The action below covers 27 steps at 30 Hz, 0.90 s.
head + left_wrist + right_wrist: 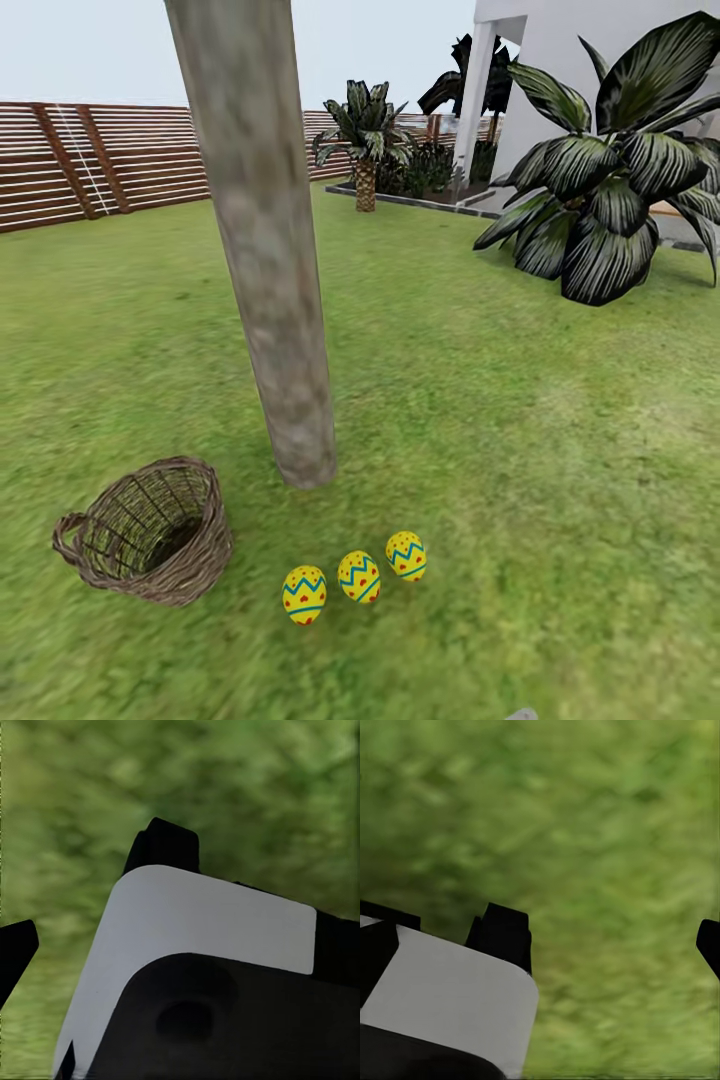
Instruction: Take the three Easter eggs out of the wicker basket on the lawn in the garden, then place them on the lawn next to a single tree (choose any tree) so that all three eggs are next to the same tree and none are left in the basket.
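1. We saw three Easter eggs (358, 577) lying in a row on the lawn (520, 450), near the tree (262, 250).
2. The wicker basket (148, 544) stood upright beside them, empty.
3. Our left gripper (90, 896) and right gripper (604, 937) both stood wide, holding nothing.
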Motion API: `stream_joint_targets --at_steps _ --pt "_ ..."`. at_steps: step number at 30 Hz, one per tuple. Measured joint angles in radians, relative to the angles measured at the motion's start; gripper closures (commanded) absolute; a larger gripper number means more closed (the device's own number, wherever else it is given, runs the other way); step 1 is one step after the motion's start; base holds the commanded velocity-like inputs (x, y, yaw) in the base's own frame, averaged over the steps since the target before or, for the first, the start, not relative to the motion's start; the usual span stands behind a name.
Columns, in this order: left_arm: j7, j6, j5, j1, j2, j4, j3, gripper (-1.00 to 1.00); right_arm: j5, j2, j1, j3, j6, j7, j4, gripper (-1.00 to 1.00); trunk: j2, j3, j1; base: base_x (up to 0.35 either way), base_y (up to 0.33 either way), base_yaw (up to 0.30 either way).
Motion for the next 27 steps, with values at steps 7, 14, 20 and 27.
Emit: stream_joint_targets --at_steps 7,14,20,27 --pt "0.0 -0.085 -0.002 0.0 -0.02 0.056 0.001 -1.0 0.001 -0.004 0.012 0.0 0.0 0.0 0.001 -1.0 0.049 0.022 -0.027 0.0 0.0 0.0" --pt "0.0 -0.093 -0.002 0.0 -0.026 0.076 0.002 -1.0 0.001 -0.004 0.018 0.0 0.003 0.0 0.026 -1.0 0.098 0.044 -0.054 0.0 0.0 0.0" --pt "0.0 -0.094 -0.002 0.0 -0.026 0.077 0.002 -1.0 0.002 -0.005 0.025 0.0 0.003 0.0 0.029 -1.0 0.14 0.063 -0.077 0.0 0.0 0.0" --pt "0.001 -0.094 -0.001 0.0 -0.027 0.084 0.002 -1.0 0.005 -0.004 0.025 0.0 0.003 0.0 0.029 -1.0 0.189 0.085 -0.104 0.0 0.0 0.0"
